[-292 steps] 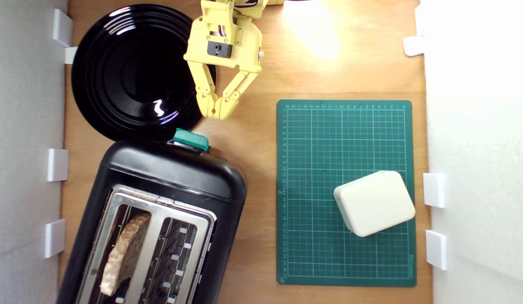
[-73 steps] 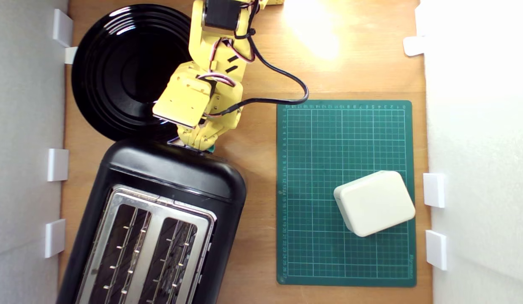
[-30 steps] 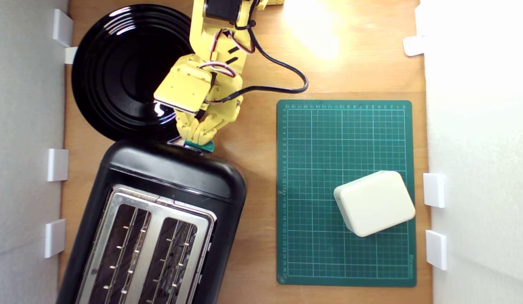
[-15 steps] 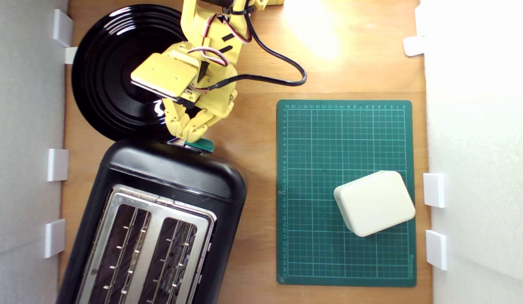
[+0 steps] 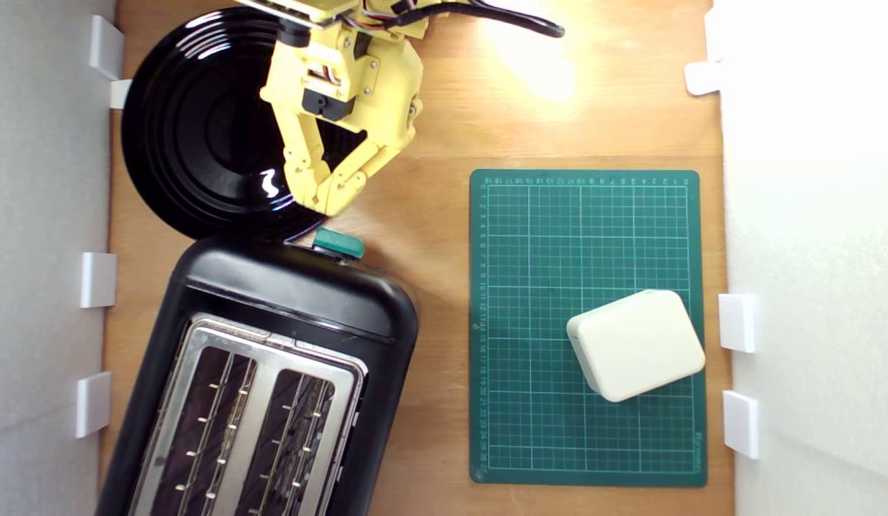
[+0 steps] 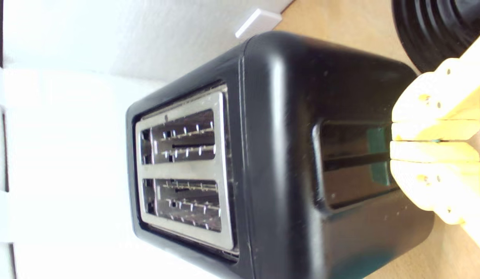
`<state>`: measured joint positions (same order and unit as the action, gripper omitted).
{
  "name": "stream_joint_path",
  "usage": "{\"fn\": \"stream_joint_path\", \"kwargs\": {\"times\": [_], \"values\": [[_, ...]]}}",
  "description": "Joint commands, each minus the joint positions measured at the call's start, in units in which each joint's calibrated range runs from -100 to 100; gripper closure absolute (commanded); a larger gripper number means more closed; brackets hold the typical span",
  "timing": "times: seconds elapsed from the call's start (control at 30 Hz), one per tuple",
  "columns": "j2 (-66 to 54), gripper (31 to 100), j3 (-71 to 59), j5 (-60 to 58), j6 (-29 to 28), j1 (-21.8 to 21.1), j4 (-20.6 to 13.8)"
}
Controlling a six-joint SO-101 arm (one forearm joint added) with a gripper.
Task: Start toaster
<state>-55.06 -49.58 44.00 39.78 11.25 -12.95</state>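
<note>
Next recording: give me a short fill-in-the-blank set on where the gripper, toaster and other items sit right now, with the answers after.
1. The gripper has its fingertips pressed ____, holding nothing.
2. The lever knob on the toaster is coloured ____.
3. In the exterior view, the gripper's fingertips are over the rim of the round black ____.
4. The cream box rests on the green cutting ____.

Missing words: together; teal-green; plate; mat
</note>
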Motion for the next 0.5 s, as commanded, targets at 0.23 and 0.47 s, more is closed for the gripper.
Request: {"fn": "stream_joint_path", "kwargs": {"times": [0.23, 0.47], "values": [[-19.3, 98.9, -19.7, 0.6, 0.0, 0.3, 2.4], [-29.7, 98.9, -31.9, 1.8, 0.0, 0.3, 2.2]]}}
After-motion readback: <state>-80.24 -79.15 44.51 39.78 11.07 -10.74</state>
